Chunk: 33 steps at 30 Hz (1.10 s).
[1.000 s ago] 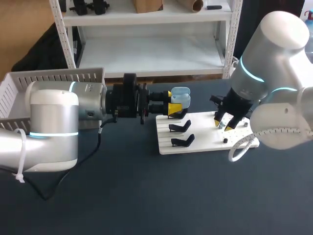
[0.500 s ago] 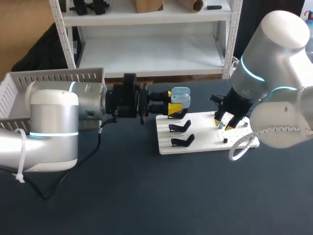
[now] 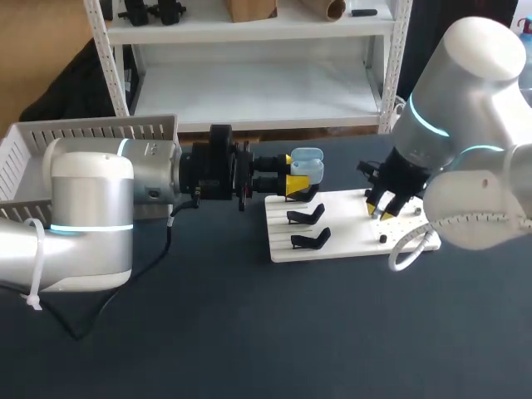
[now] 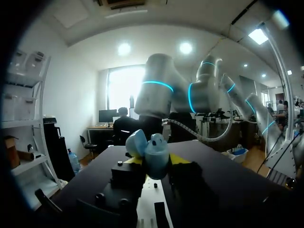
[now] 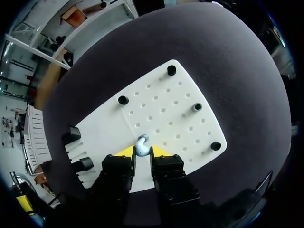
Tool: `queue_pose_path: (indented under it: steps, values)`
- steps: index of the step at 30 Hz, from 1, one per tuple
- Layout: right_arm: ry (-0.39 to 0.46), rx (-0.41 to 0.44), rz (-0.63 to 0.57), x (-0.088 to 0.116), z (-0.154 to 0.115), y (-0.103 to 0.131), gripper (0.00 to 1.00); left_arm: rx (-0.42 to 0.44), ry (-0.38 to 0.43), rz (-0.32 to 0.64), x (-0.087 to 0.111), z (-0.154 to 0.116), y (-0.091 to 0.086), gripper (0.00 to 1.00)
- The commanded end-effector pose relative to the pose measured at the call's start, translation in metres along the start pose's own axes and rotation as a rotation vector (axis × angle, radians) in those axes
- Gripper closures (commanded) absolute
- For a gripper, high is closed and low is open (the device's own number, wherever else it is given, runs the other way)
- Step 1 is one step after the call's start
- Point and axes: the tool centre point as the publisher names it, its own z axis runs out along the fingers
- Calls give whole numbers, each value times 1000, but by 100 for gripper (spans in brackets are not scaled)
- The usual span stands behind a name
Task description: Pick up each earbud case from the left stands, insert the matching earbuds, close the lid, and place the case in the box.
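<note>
Our dark counter [image 3: 249, 332] carries one slatted white box [image 3: 83, 133] at its left edge and one white pegboard [image 3: 349, 237] with three black stands [image 3: 305, 215] and four black pegs [image 5: 171, 70]. Our left claw [image 3: 298, 180] clamps the one rounded pale-blue case [image 3: 307, 162], lid swung open, above the pegboard's far-left corner. Our right claw [image 5: 141, 153] pinches one white earbud [image 5: 141, 145], its rounded end pointing ahead of the fingertips.

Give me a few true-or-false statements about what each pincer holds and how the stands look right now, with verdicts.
1. The left pincer grips a light blue earbud case with its lid open. True.
2. The right pincer hangs over the white board. True.
3. The right pincer is empty. False: it is shut on a small white earbud.
4. All three black stands carry cases. False: all three are bare.
</note>
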Motion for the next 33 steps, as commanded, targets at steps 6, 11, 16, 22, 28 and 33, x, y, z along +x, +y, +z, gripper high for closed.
queue_pose_path:
  steps: [6, 11, 16, 22, 28, 33]
  values:
    - [-12, -35, 16, 4, -26, -3, 100, -1, -3, 2, 1, 0, 0, 100]
    - [-15, -57, 38, 7, -42, -7, 100, -1, -3, 2, 1, 0, 0, 100]
    - [-21, -64, 60, 8, -69, -6, 100, -1, -3, 2, 1, 0, 0, 100]
    - [29, 22, 95, 12, -115, 2, 100, -1, -3, 2, 1, 0, 0, 100]
    - [42, 103, 91, 19, -157, 17, 100, -1, -3, 2, 1, 0, 0, 100]
    - [27, 140, 74, 32, -186, 36, 100, -1, -3, 2, 1, 0, 0, 100]
